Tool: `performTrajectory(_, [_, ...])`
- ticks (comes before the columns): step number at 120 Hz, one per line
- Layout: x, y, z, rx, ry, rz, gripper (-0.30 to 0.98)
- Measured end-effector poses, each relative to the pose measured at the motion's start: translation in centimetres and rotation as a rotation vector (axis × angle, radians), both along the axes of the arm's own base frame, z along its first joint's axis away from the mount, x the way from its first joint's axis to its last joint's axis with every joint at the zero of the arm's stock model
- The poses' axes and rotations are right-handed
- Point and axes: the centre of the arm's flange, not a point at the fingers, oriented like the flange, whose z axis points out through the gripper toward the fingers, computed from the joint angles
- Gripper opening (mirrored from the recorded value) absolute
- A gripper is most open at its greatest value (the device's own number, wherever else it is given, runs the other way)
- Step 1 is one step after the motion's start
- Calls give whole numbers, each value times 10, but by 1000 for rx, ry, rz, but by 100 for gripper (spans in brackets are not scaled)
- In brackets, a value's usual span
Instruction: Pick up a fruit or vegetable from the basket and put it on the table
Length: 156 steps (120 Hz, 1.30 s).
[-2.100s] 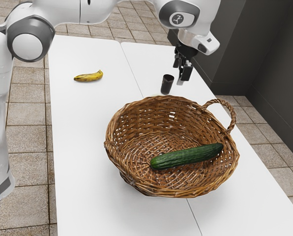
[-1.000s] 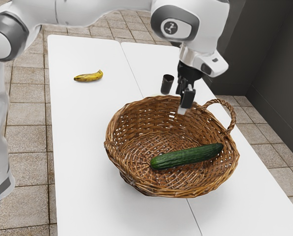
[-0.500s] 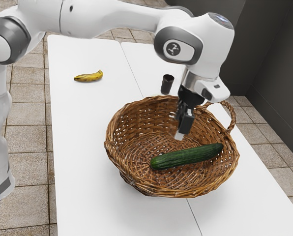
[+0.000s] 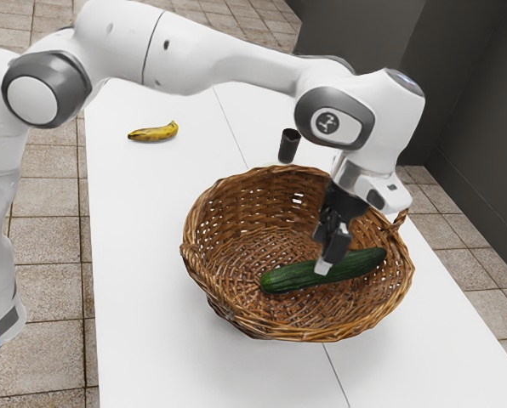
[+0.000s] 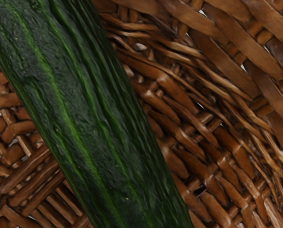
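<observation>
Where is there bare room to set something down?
On the table: between banana and basket, and between banana and black cup. The basket's floor beside the cucumber, toward the exterior view's left, is bare too. Crowded: around the cucumber, where the gripper is.

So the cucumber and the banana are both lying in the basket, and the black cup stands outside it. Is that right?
Not quite: the exterior view shows the banana lying on the table, outside the basket. The cucumber does lie in the basket, and the black cup stands outside it.
</observation>
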Motion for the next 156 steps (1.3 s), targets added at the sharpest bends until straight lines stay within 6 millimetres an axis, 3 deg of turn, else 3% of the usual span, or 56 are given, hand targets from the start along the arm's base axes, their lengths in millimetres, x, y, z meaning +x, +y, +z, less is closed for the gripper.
performTrajectory(22, [6,1,-34,-8,66,9,69])
performTrajectory(80, [12,4,-46,-9,61,15,68])
performTrajectory(110, [16,5,-53,-3,60,15,32])
performTrajectory(124, [13,8,-39,8,31,14,22])
performTrajectory(156, [-38,61,68,31,-98,78,15])
